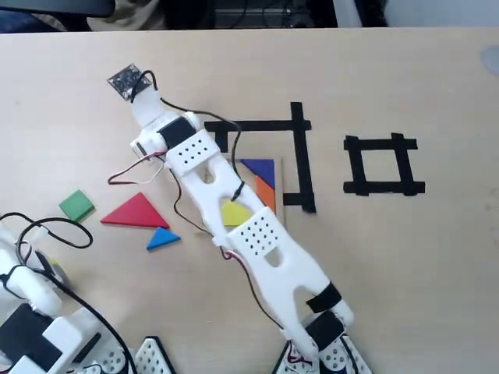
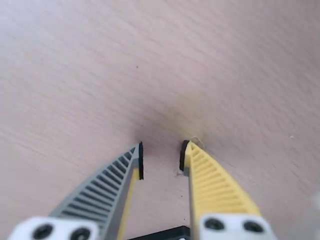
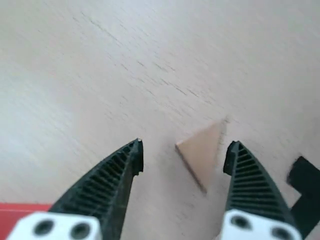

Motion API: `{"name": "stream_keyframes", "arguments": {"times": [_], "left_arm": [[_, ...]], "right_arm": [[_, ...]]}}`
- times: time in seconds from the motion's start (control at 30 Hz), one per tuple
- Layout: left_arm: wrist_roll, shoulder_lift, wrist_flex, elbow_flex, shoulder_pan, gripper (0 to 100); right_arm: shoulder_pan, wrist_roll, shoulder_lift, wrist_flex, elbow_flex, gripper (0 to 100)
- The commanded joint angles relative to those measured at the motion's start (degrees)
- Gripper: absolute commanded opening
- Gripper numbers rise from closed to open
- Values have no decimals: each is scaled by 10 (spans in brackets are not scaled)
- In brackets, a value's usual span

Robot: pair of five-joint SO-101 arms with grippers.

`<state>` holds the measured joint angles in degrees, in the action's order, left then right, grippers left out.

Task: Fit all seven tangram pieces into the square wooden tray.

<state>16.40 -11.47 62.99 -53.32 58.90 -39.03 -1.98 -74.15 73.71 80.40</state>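
Tangram triangle [image 3: 204, 154] lies on the bench [image 3: 100, 60] inside our wide-open right hand [image 3: 185, 151], off-centre toward one side.

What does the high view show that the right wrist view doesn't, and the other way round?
High view adds: the square wooden tray holding a blue piece, an orange piece and a yellow piece, the green square piece, the small blue triangle, and the white right arm stretched across the tray. Right wrist view adds: a pale tan triangular piece lying flat between that arm's open jaws. Both share: the light wooden table, black tape and the large red triangle.
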Motion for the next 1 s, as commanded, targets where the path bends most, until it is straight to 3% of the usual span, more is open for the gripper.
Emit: {"name": "stream_keyframes", "arguments": {"times": [0.0,0.77,0.97], "left_arm": [[-7,-11,-5,-1,-5,151],[-7,-11,-4,-2,-5,151],[-7,-11,-3,-2,-4,151]], "right_arm": [[11,10,12,4,2,276],[38,90,11,30,-4,270],[29,54,9,26,-4,162]]}}
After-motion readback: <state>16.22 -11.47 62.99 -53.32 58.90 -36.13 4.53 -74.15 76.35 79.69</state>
